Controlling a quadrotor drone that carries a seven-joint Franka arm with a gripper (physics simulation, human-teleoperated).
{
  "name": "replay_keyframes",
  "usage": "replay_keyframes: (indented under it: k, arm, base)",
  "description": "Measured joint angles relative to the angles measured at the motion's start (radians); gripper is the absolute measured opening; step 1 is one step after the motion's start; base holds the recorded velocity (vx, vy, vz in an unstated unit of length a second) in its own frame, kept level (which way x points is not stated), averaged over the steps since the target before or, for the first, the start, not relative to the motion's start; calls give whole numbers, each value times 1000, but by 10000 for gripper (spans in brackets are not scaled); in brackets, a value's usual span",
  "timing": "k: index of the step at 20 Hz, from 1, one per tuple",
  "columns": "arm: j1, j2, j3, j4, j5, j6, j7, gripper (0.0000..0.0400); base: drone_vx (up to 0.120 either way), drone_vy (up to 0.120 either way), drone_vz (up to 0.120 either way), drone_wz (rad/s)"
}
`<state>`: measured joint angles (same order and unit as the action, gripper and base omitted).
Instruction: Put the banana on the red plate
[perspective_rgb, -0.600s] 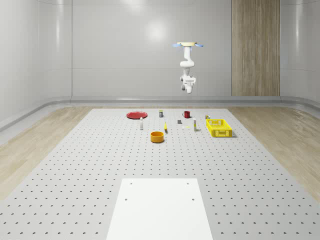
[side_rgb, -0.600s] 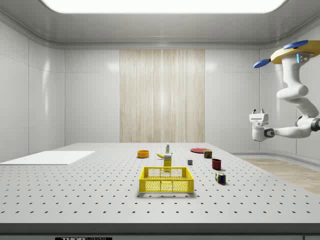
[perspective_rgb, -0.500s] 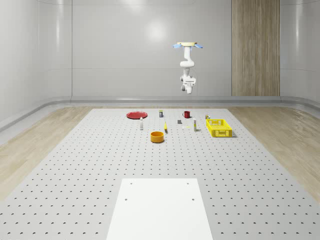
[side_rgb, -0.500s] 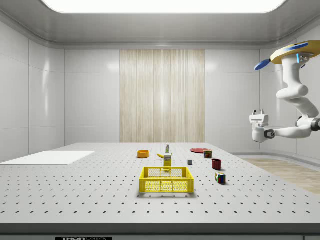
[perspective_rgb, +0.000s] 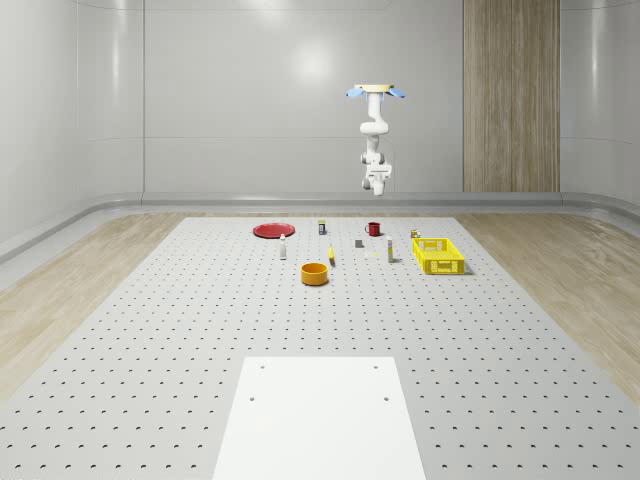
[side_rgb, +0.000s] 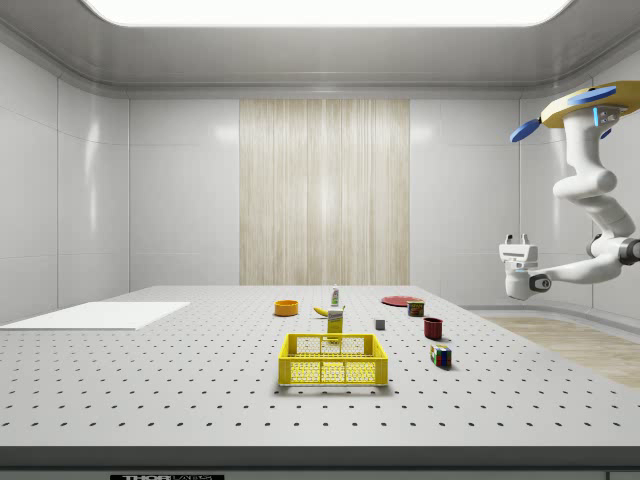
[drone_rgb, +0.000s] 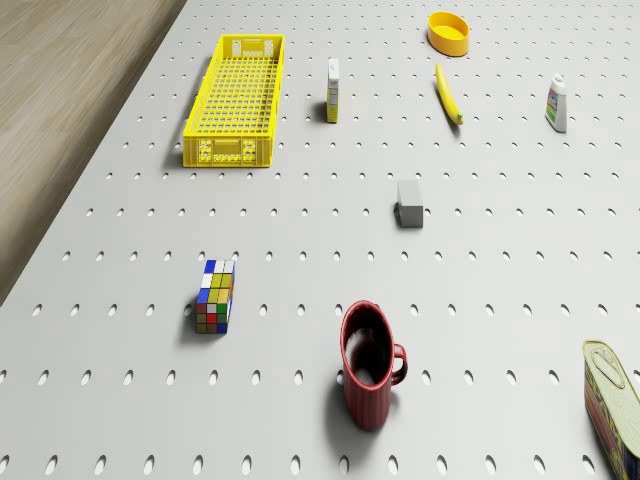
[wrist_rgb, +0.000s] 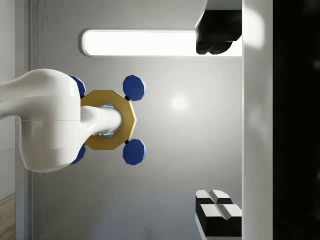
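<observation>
Yellow banana (drone_rgb: 449, 93) flat on the perforated bench (perspective_rgb: 200, 330), beside the orange bowl (perspective_rgb: 315, 273), well apart from the red plate (perspective_rgb: 273, 230). Hovering high past the bench's far edge: drone (side_rgb: 588, 103); hand (side_rgb: 516, 241) upturned, empty, fingers (wrist_rgb: 218, 207) spread.

Banana (drone_rgb: 448, 93): yellow. Red plate (perspective_rgb: 272, 230): plain red. Crate (drone_rgb: 236, 101): yellow lattice. Bowl (drone_rgb: 449, 33): orange-yellow. Mug (drone_rgb: 369, 365): dark red, ribbed. Puzzle cube (drone_rgb: 215, 296): squares of blue, white, yellow, red, green, orange. Small block (drone_rgb: 410, 203): grey. Bottle (drone_rgb: 557, 103): white, coloured label. Table (drone_rgb: 500, 250): pale grey, dotted with holes. Drone (wrist_rgb: 107, 120): gold octagonal body, blue rotors. Arm (side_rgb: 592, 200): white. Fingers (wrist_rgb: 218, 210): black with white pads.
</observation>
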<state>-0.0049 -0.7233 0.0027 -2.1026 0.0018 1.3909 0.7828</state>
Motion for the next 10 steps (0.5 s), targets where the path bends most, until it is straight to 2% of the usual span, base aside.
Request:
replay_keyframes:
  k: [1,10]
  arm:
    - [0,4,0,12,0,-7,0,400]
    - [-2,21,1,57,1,-29,-1,400]
  base:
    - [0,0,0,0]
    - [0,-120,0,0]
